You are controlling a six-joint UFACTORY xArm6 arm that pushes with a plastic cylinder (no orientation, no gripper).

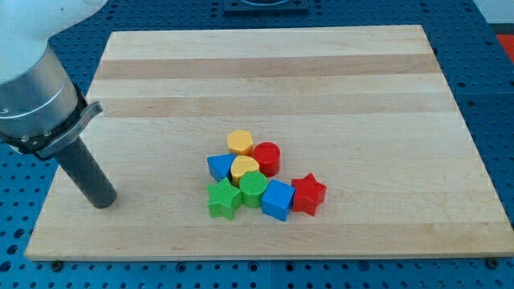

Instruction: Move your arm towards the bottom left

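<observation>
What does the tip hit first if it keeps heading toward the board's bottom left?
Nothing, as far as this view shows. My tip sits near the wooden board's left edge, and only bare wood lies between it and the bottom-left corner. The nearest block, the green star, is off to the view's right, out of that line.

Wooden board (321, 72) sat on blue perforated table (494, 96). Blocks clustered mid-board: yellow hexagon (239, 142), red cylinder (267, 157), yellow heart (244, 168), blue (218, 166), green star (224, 199), green cylinder (253, 189), blue cube (278, 200), red star (308, 193).

Two yellow blocks (240, 143), two red blocks (267, 158), two blue blocks (278, 200), two green blocks (224, 199), one wooden board (265, 72)
</observation>
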